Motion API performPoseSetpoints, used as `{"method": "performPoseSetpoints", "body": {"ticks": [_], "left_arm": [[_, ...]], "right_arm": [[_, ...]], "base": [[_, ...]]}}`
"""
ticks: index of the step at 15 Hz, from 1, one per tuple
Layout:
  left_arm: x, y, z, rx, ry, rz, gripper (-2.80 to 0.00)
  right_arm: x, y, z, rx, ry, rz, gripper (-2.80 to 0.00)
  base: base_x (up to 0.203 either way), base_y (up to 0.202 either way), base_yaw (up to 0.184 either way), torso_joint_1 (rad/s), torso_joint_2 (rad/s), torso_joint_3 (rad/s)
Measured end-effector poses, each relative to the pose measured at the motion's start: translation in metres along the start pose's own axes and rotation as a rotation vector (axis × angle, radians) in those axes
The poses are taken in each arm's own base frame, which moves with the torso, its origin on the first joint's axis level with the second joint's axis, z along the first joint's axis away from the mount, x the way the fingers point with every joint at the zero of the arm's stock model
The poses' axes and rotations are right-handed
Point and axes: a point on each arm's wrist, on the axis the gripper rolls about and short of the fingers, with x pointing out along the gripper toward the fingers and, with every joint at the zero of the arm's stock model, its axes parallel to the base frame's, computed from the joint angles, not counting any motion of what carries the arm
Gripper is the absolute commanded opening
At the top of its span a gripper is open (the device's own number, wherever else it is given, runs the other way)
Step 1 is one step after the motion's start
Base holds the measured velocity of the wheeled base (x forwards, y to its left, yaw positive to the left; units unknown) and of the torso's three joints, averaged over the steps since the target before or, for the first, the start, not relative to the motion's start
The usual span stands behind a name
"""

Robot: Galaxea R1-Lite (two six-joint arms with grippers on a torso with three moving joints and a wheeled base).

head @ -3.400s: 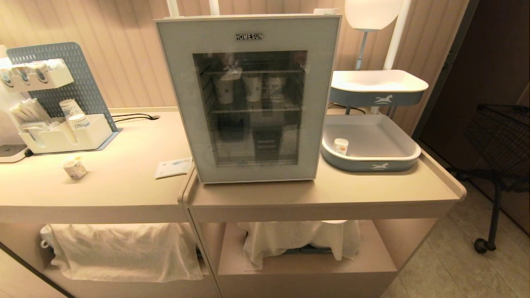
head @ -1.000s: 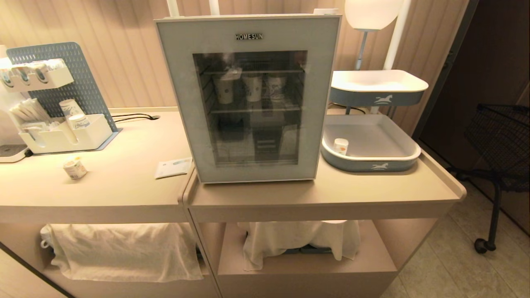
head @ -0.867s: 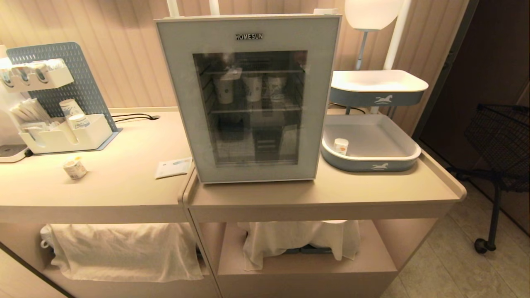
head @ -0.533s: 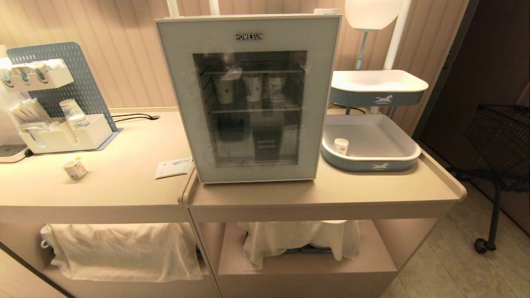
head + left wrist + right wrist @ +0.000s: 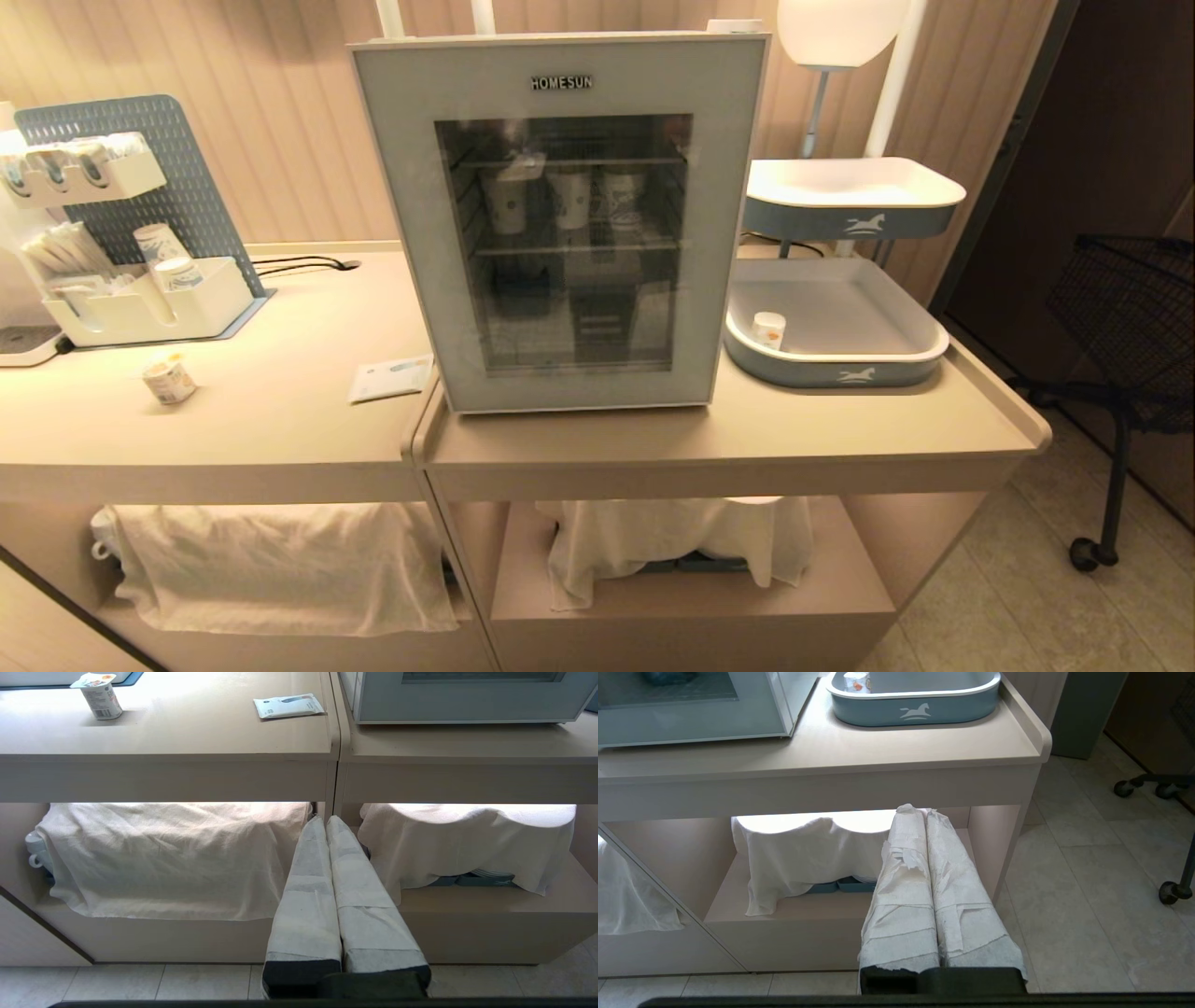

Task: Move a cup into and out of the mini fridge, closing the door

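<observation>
we start low, left gripper [image 5: 326, 820] and right gripper [image 5: 917, 811] both pressed together, empty. door [image 5: 560, 224] closed; we open fully before fetching cup [image 5: 169, 378].

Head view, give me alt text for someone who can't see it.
A closed mini fridge with a glass door stands on a beige counter. A small yogurt cup sits to its left, a blue-grey tray to its right. No robot arms show.
</observation>
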Motion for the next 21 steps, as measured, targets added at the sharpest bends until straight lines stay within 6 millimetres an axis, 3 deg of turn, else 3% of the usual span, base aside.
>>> {"method": "performPoseSetpoints", "body": {"ticks": [21], "left_arm": [[0.0,0.0,0.0,0.0,0.0,0.0,-2.8]], "right_arm": [[0.0,0.0,0.0,0.0,0.0,0.0,-2.8]], "base": [[0.0,0.0,0.0,0.0,0.0,0.0]]}}
